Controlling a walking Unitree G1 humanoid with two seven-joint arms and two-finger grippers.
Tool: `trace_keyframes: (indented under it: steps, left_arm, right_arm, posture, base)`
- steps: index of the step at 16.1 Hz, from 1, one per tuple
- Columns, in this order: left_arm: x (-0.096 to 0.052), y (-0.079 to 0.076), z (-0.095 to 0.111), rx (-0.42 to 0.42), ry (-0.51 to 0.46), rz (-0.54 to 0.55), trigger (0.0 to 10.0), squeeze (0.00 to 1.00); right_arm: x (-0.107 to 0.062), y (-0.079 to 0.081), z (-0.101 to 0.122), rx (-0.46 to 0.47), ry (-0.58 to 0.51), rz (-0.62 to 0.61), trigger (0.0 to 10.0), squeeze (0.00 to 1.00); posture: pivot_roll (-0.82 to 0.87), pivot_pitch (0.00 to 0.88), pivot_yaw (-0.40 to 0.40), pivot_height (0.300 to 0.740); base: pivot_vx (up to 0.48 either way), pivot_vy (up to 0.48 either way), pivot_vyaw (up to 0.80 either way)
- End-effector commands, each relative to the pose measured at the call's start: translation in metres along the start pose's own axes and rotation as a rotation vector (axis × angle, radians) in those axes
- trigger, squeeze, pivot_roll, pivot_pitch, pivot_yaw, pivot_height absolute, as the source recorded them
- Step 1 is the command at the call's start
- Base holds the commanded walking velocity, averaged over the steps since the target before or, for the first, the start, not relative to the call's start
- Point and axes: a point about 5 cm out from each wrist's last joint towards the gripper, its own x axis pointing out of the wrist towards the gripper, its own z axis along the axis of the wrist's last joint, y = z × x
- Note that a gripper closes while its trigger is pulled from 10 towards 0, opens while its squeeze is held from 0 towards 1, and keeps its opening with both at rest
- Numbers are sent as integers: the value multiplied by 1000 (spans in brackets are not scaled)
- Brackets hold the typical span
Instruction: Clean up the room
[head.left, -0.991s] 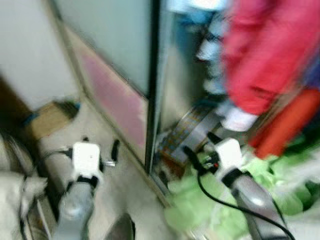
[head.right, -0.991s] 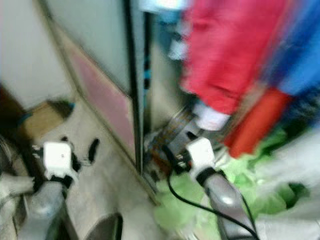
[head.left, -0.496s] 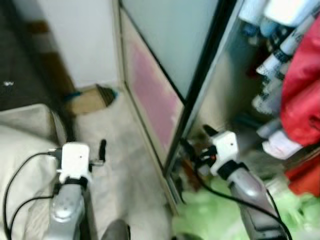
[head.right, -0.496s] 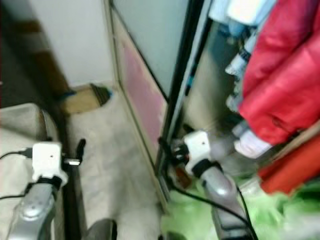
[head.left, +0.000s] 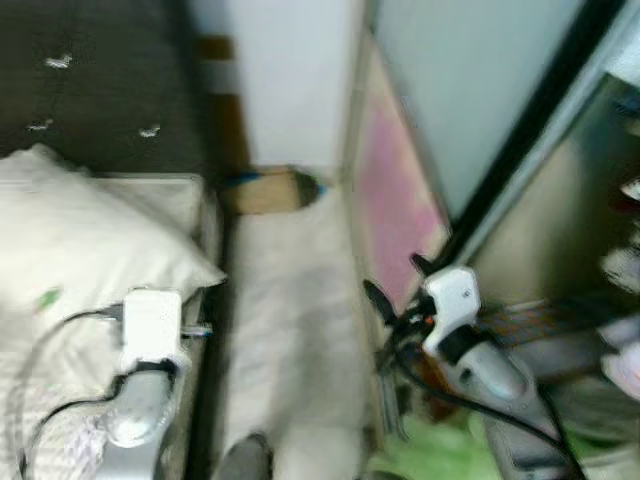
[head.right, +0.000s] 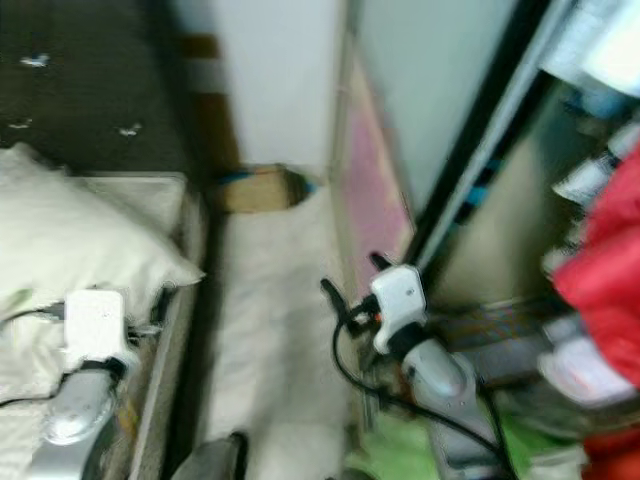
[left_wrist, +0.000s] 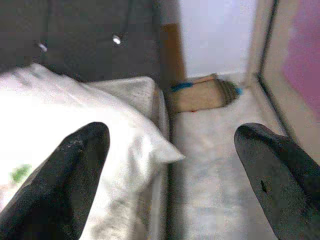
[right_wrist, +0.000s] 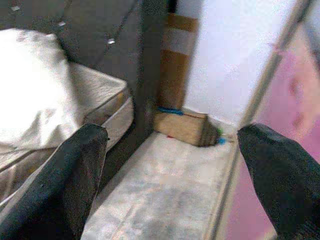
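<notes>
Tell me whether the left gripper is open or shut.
Open: the left gripper shows its two black fingers far apart, nothing between them.

Between my fingers runs a pale floor (left_wrist: 210, 165), ending at a white wall (right_wrist: 235, 60). A bed (head.left: 150, 200) with a white pillow (left_wrist: 55, 115) flanks my left, a sliding wardrobe door (head.left: 470, 100) my right.

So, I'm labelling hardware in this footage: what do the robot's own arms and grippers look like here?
Both arms are silver-grey metal tubes ending in a white boxy wrist block. The right gripper has two long black fingers, and a black cable loops along its forearm. The left gripper has the same blunt, rounded black fingers; thin black cables trail from its wrist.
</notes>
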Motion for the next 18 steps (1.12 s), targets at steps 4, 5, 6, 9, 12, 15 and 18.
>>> trace_keyframes:
  steps: [4, 5, 6, 9, 12, 15, 18]
  left_arm:
    - [2, 14, 4, 2, -8, 55, 10000, 0]
    - [2, 13, 5, 28, -11, 55, 10000, 0]
    - [1, 13, 5, 31, -9, 55, 10000, 0]
    - [-2, 17, -3, 68, 28, 122, 10000, 0]
    - [-4, 14, 0, 55, 8, 81, 10000, 0]
    - [-6, 14, 2, 75, -20, 63, 10000, 0]
    - [-6, 16, 3, 109, -25, 89, 10000, 0]
  right_arm:
    - [6, 5, 5, 6, -26, 6, 10000, 0]
    - [7, 5, 5, 6, -27, 9, 10000, 0]
    - [6, 3, 6, 8, -26, 8, 10000, 0]
    - [-2, 1, 0, 29, 3, -16, 10000, 0]
    - [-14, 4, -4, 79, 36, -10, 10000, 0]
    - [-10, 3, 0, 84, 19, -23, 10000, 0]
    - [-4, 7, 6, 65, -2, -6, 10000, 0]
  posture:
    - [72, 95, -70, 740]
    - [69, 101, -68, 740]
    - [66, 103, -64, 740]
    - [58, 108, -63, 740]
    - [54, 130, -55, 740]
    - [58, 123, -59, 740]
    - [60, 121, -61, 740]
  base:
    - [0, 0, 792]
    - [0, 0, 794]
    - [0, 0, 794]
    - [0, 0, 794]
    - [0, 0, 794]
    - [0, 0, 794]
    - [0, 0, 794]
